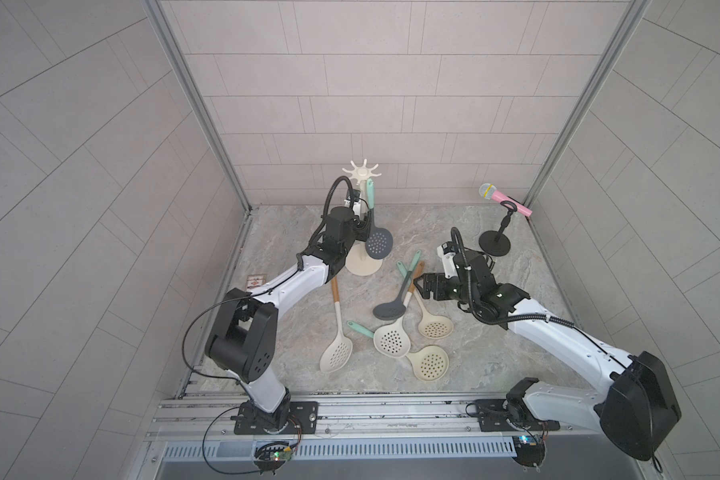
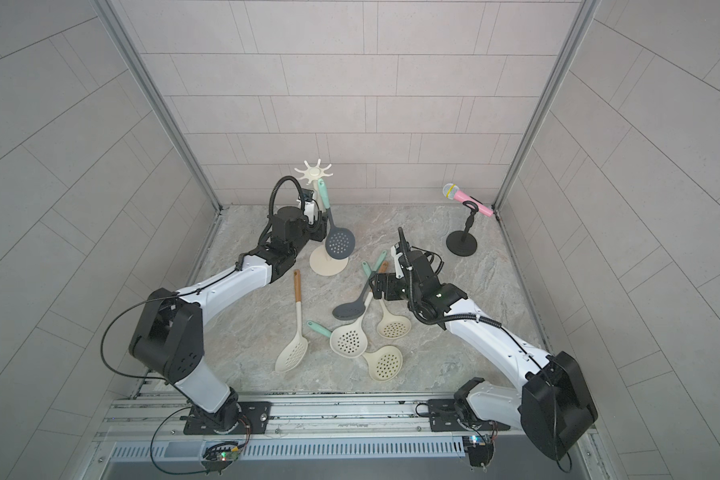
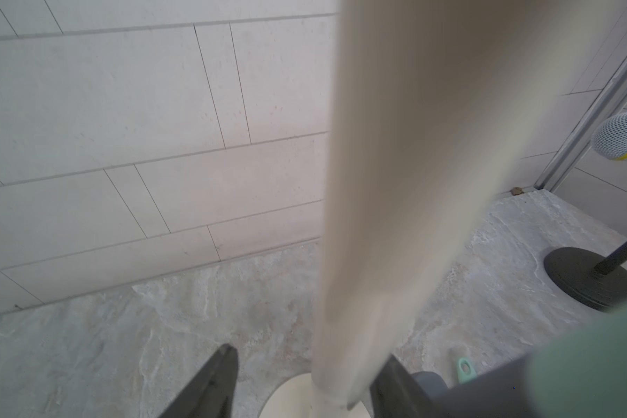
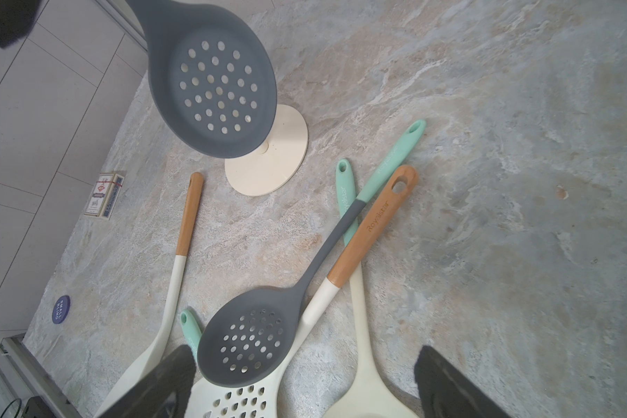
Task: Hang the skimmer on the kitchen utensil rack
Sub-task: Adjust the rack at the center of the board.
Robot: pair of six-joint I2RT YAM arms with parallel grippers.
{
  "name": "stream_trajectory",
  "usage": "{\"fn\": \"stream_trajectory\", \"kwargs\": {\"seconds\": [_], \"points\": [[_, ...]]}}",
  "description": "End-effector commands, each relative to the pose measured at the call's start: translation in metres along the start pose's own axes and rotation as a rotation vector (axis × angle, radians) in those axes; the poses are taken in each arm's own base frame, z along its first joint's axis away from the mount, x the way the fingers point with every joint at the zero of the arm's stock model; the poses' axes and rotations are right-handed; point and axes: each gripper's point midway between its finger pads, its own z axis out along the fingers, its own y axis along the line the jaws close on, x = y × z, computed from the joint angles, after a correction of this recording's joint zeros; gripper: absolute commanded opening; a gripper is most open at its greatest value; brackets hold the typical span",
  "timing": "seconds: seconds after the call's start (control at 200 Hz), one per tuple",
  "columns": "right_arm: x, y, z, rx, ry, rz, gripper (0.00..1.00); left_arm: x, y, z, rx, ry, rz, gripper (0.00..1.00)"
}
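Skimmer (image 1: 378, 243), grey head, mint handle: hangs from the kitchen utensil rack (image 1: 362, 170) crown, 5 o'clock side. Left gripper (image 3: 310, 358): jaws apart astride the rack pole, holding nothing. Right gripper (image 4: 304, 353): wide open, empty, above loose skimmers (image 1: 391, 340) mid-table.

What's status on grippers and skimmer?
Left gripper open, at rack. Right gripper open, over loose skimmers. Grey skimmer hangs on rack. Nothing blocking.

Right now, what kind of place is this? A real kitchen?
Probably a robot test booth, not a real kitchen: plain tiled walls box in one tabletop, and two robot arms are mounted on a metal rail.
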Motion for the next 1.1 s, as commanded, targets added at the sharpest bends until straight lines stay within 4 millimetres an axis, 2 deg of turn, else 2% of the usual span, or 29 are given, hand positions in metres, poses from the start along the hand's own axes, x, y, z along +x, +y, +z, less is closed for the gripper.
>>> {"fn": "stream_trajectory", "kwargs": {"seconds": [0.0, 0.205, 0.5, 0.681, 0.861, 0.986, 1.096], "points": [[-0.007, 0.003, 0.0, -0.011, -0.014, -0.002, 0.97, 0.011, 0.003, -0.001, -0.015, 0.06, 0.033, 0.77], [-0.006, 0.006, 0.007, -0.033, -0.011, 0.001, 0.97, 0.02, 0.013, -0.016, -0.048, 0.087, 0.063, 1.0], [0.002, 0.006, 0.012, -0.055, -0.003, 0.015, 0.97, 0.029, 0.033, -0.044, -0.132, 0.122, 0.108, 1.0], [0.009, 0.003, 0.013, -0.05, 0.016, 0.02, 0.97, 0.044, 0.042, -0.065, -0.147, 0.203, 0.19, 1.0], [0.013, -0.001, 0.01, -0.025, 0.043, 0.004, 0.97, 0.078, 0.038, -0.098, -0.075, 0.345, 0.208, 1.0], [0.011, 0.0, 0.009, -0.022, 0.037, 0.007, 0.97, 0.099, 0.025, -0.121, 0.026, 0.442, 0.175, 1.0], [0.01, 0.001, 0.01, -0.037, 0.023, 0.026, 0.96, 0.116, 0.012, -0.132, 0.1, 0.551, 0.126, 1.0]]}}
